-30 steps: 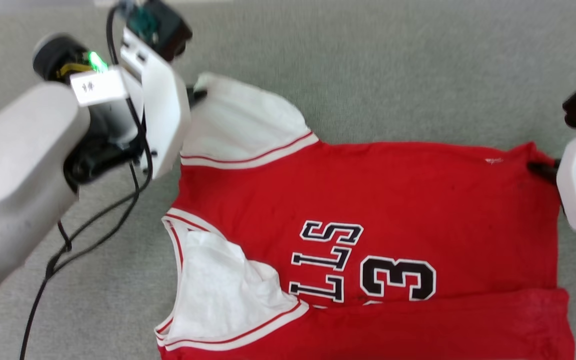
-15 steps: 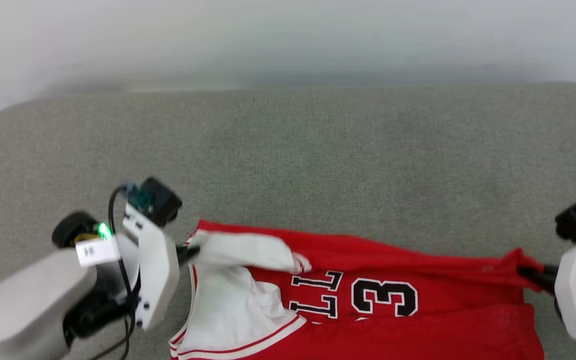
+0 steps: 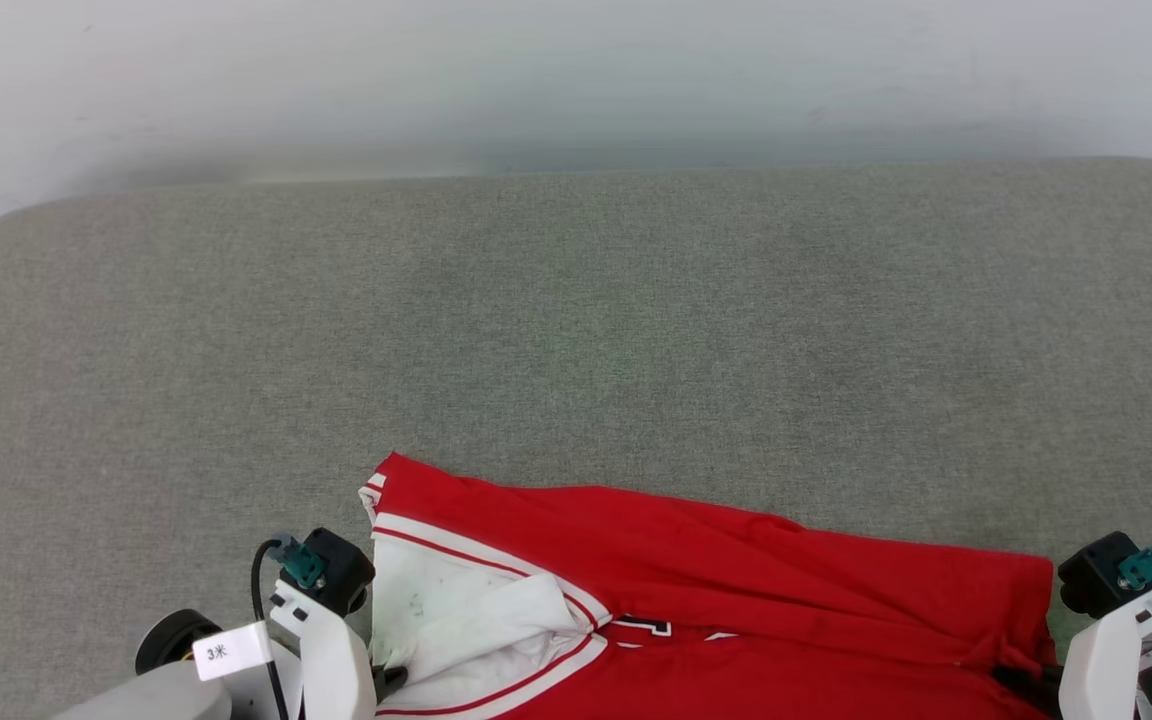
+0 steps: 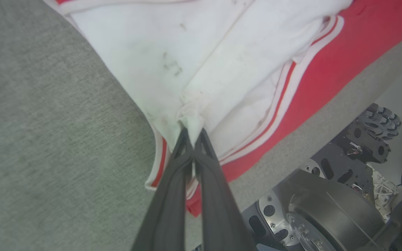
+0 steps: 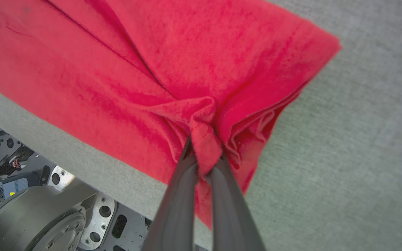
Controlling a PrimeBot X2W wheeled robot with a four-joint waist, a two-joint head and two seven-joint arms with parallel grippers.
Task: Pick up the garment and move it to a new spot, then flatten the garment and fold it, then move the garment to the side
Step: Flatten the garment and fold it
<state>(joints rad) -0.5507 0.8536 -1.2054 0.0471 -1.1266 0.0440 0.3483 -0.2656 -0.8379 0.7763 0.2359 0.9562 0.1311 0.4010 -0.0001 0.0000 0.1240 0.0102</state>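
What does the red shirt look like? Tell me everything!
The garment is a soft red jersey shirt with white inner fabric and red-and-white striped trim. It lies folded over and wrinkled along the near edge of the grey surface. The left gripper pinches white inner fabric; the right gripper pinches a bunched red corner.

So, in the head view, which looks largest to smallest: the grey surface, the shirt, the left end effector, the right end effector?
1. grey surface
2. shirt
3. left end effector and right end effector: alike, both partly cropped, so unranked.

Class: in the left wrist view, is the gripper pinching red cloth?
No, the left gripper pinches white cloth of the shirt.
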